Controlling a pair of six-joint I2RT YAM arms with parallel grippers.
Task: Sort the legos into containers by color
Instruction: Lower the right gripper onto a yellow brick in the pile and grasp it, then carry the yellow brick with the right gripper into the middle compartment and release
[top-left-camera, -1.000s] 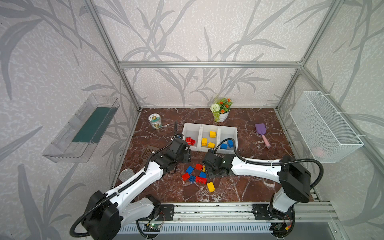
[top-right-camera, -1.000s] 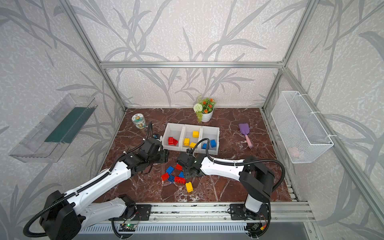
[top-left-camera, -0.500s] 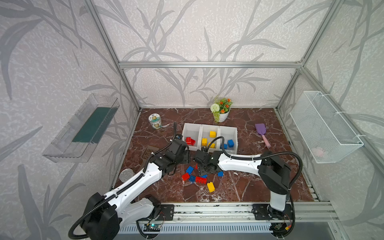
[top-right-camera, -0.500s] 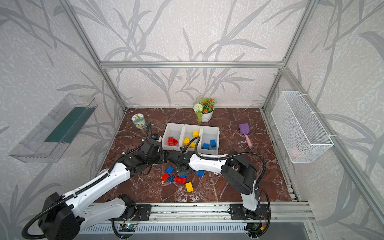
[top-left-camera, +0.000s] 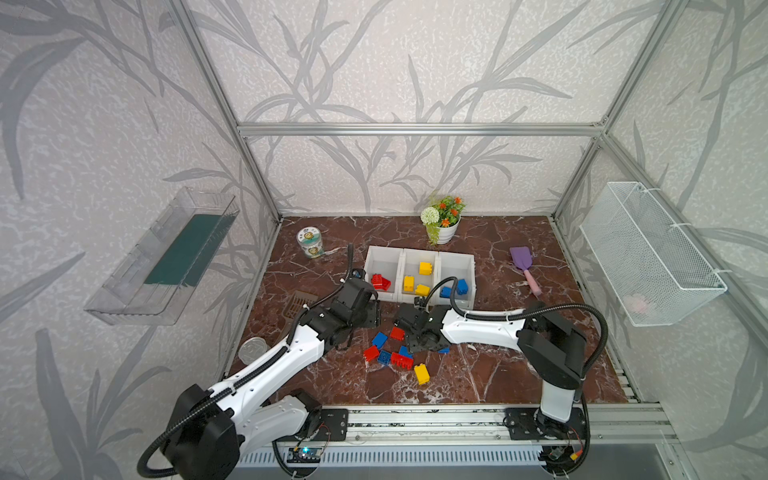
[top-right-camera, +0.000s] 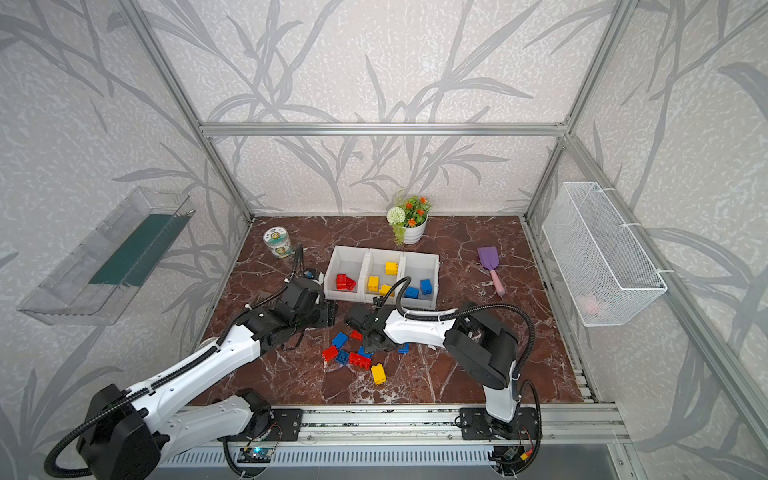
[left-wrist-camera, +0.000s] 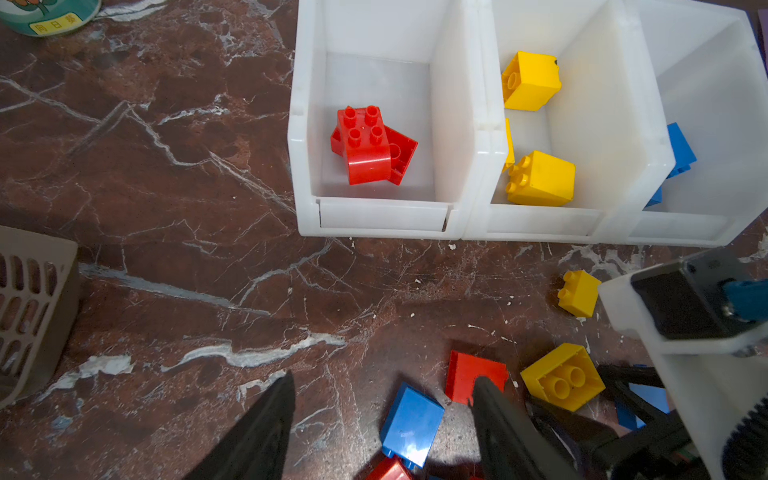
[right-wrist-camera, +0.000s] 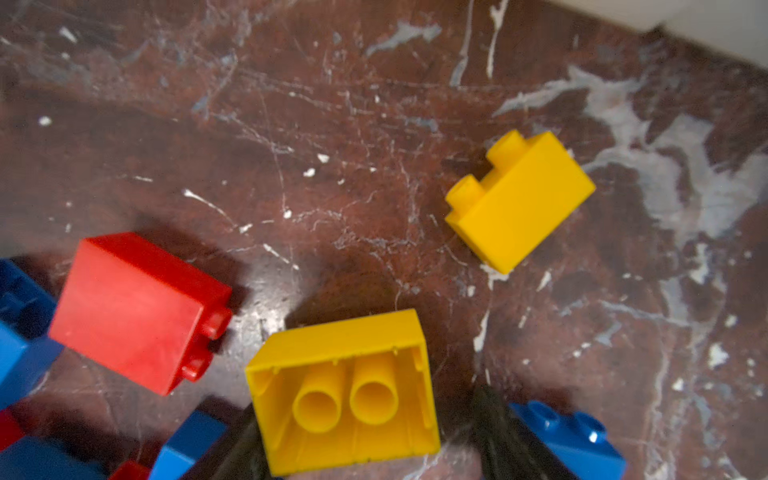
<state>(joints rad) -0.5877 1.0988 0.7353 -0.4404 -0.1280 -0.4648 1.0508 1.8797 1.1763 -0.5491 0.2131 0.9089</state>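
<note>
Yellow brick (right-wrist-camera: 332, 340) inside right gripper (right-wrist-camera: 368, 409), grip unclear, left gripper (left-wrist-camera: 382, 378) spread empty above floor (left-wrist-camera: 187, 291)

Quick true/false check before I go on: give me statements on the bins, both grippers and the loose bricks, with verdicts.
1. Seen from the top, the leftmost bin holds only red bricks. True.
2. The middle bin holds blue bricks. False: it holds yellow bricks.
3. The left gripper grips a brick. False: it is open and empty.
4. The right gripper straddles an upturned yellow brick. True.
5. No yellow is left outside the bins. False: yellow bricks lie loose, among others.
</note>
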